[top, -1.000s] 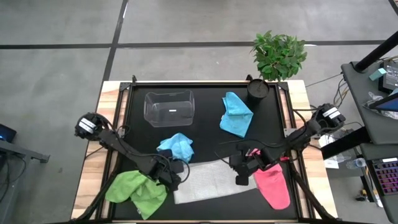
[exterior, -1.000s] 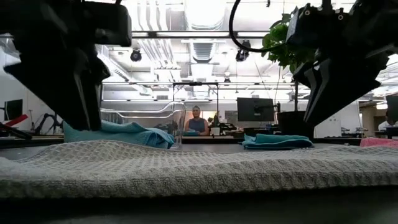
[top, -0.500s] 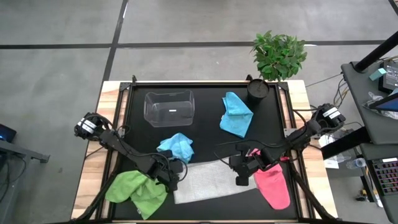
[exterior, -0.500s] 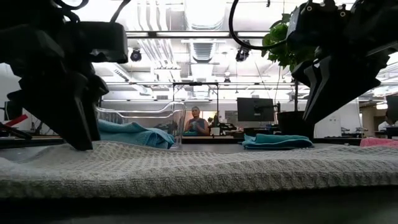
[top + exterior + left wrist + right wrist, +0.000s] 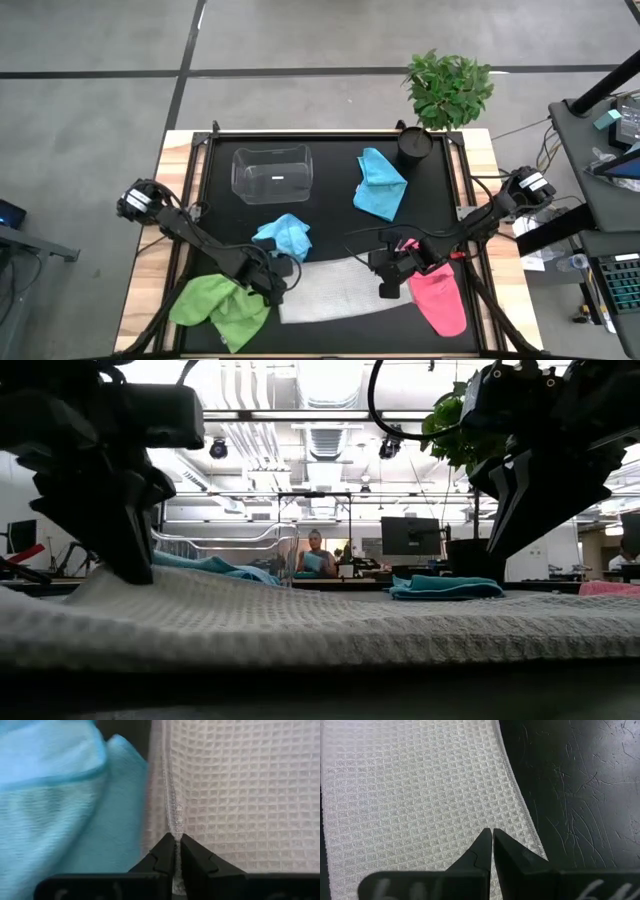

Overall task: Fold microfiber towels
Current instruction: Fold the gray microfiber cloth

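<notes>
The pale grey-white towel (image 5: 335,291) is lying flat at the near middle of the black table (image 5: 330,215), between the lime green towel (image 5: 220,308) on its left and the pink towel (image 5: 440,300) on its right. The left gripper (image 5: 175,851) is pinching the towel's left edge (just beside a light blue towel (image 5: 283,236)). The right gripper (image 5: 492,845) is hovering above the towel's right edge, fingers pressed together.

A wooden table (image 5: 146,290) carries a black mat (image 5: 335,180). On the mat lie a clear plastic tub (image 5: 272,173), a dark pot (image 5: 413,144), two light blue towels (image 5: 380,185) (image 5: 283,236), a grey-white towel (image 5: 335,290) and a pink towel (image 5: 440,301). A lime green towel (image 5: 220,308) overhangs the mat's left edge.
</notes>
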You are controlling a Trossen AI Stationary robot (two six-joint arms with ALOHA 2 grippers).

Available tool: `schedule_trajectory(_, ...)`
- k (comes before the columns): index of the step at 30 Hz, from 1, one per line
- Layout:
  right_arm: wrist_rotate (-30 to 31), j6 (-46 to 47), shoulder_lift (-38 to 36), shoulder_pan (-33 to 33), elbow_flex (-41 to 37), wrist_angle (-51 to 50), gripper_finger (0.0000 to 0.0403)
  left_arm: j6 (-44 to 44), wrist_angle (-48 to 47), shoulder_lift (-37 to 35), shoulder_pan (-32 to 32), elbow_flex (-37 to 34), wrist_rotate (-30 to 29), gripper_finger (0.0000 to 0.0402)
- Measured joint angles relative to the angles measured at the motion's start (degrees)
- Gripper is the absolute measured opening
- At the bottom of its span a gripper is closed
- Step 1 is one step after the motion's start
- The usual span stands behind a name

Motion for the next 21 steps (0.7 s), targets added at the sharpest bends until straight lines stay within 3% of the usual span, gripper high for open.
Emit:
schedule_trajectory(12,0.43,-0.20,-0.02,-0.02,0.00,0.40,0.0009,-1.38,1.61,1.37,1.23,-1.35,-1.85,0.0021)
schedule_trajectory(21,0.08,2.67,-0.02,-0.02,0.00,0.45,0.0016,-1.22,-0.06,-0.30,1.29,-0.25,-1.41,0.0123)
